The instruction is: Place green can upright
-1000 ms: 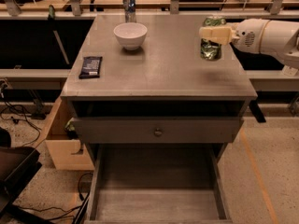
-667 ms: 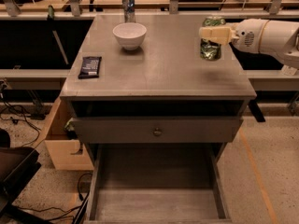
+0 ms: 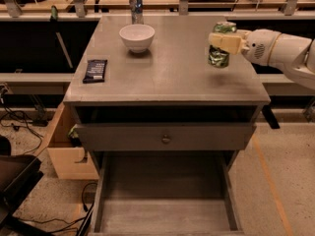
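Clearly the pincer (image 3: 222, 42) is pinching the green can (image 3: 218, 58) upright at the desk's (image 3: 167, 80) right side. The placing looks nearly done; next it should settle the can, then let go.

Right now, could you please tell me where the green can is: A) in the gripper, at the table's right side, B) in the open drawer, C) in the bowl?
A: the gripper grips the green can at the table's right side.
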Robot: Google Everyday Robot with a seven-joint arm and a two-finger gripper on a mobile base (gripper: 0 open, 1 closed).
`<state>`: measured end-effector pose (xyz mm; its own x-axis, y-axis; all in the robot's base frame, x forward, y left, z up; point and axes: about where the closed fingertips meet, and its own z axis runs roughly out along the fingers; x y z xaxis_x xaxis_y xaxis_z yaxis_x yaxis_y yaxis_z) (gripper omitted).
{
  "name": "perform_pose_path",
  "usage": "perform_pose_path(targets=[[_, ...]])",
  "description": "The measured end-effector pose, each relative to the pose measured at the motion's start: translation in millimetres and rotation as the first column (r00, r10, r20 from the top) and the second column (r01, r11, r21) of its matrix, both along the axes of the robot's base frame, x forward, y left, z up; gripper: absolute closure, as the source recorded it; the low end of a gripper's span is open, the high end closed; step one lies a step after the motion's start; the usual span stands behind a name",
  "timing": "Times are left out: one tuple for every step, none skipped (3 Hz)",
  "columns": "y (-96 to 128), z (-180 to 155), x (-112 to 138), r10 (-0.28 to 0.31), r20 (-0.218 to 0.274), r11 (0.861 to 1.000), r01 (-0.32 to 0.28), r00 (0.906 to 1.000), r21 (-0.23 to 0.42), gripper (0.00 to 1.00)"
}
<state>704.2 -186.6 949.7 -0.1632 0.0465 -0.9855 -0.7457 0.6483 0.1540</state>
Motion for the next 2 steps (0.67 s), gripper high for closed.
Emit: perform_pose_path(targets=[[10.4, -11.5, -3.6, 0.068, 0.155, 0.998, -0.069, 0.9856, 0.001, 1.00], [16.1, -18.8, -7.7, 0.113, 0.216, 0.994, -0.107, 0.9698, -0.036, 1.00]])
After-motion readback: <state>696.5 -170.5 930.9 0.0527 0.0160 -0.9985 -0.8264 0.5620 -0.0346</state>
